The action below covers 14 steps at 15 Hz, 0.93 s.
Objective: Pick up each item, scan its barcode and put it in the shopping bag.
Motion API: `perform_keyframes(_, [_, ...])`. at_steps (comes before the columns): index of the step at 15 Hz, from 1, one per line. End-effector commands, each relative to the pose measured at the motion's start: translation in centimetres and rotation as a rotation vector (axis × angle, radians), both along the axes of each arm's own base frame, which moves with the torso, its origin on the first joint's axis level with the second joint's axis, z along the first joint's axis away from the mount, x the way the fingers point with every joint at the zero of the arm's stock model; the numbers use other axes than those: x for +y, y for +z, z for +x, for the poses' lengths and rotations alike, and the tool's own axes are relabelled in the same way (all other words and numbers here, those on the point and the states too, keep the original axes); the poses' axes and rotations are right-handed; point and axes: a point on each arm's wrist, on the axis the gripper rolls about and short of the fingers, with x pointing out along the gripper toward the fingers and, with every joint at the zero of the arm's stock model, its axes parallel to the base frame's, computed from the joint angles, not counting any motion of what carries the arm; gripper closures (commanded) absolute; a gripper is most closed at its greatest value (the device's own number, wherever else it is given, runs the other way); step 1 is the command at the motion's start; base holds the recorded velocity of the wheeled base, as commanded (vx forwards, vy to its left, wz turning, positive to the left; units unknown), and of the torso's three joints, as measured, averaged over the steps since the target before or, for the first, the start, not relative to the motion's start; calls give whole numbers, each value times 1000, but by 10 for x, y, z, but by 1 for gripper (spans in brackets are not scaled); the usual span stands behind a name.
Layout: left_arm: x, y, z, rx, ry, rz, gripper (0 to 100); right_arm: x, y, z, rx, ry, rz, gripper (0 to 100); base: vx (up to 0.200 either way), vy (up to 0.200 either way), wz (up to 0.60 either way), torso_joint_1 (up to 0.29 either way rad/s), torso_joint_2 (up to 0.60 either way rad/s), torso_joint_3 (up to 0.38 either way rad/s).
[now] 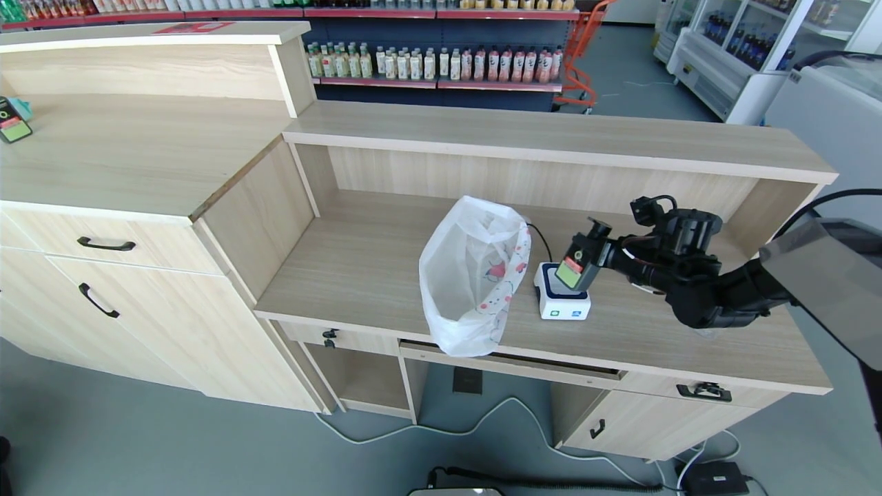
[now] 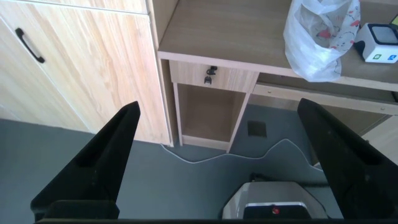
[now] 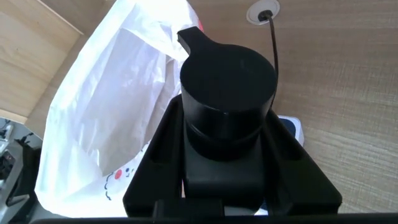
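Note:
My right gripper (image 1: 591, 260) is shut on a black item with a green and red label (image 1: 573, 270), held tilted just above the white barcode scanner (image 1: 562, 300) on the lower counter. In the right wrist view the black item (image 3: 227, 93) sits between the fingers (image 3: 155, 180), with the scanner's edge (image 3: 291, 127) under it. The white plastic shopping bag (image 1: 473, 275) stands open just left of the scanner, and its mouth (image 3: 118, 106) lies beside the item. My left gripper (image 2: 217, 162) hangs open and bare above the floor in front of the counter, where the bag (image 2: 320, 31) and scanner (image 2: 380, 42) stand.
A second black labelled item (image 1: 12, 125) lies at the far left on the higher counter (image 1: 138, 151). A raised back wall (image 1: 551, 138) borders the lower counter. A cable (image 1: 541, 238) runs from the scanner to the back. Drawers and an open cubby (image 2: 208, 115) are below.

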Motion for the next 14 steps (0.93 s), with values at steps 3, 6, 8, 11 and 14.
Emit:
perform_keyframes(3, [0,0,0,0,0,0,0,2,-1,5,-10,6,1,100,0,0,0,0,0,0])
perform_keyframes(6, [0,0,0,0,0,0,0,2,-2,9,-22,6,0,100,0,0,0,0,0,0])
perform_keyframes(8, [0,0,0,0,0,0,0,1,-2,9,-21,5,-2,100,0,0,0,0,0,0])
perform_keyframes(11, [0,0,0,0,0,0,0,1,-3,9,-18,2,-3,100,0,0,0,0,0,0])
perform_keyframes(14, [0,0,0,0,0,0,0,-4,24,-19,-83,-5,-104,100,0,0,0,0,0,0])
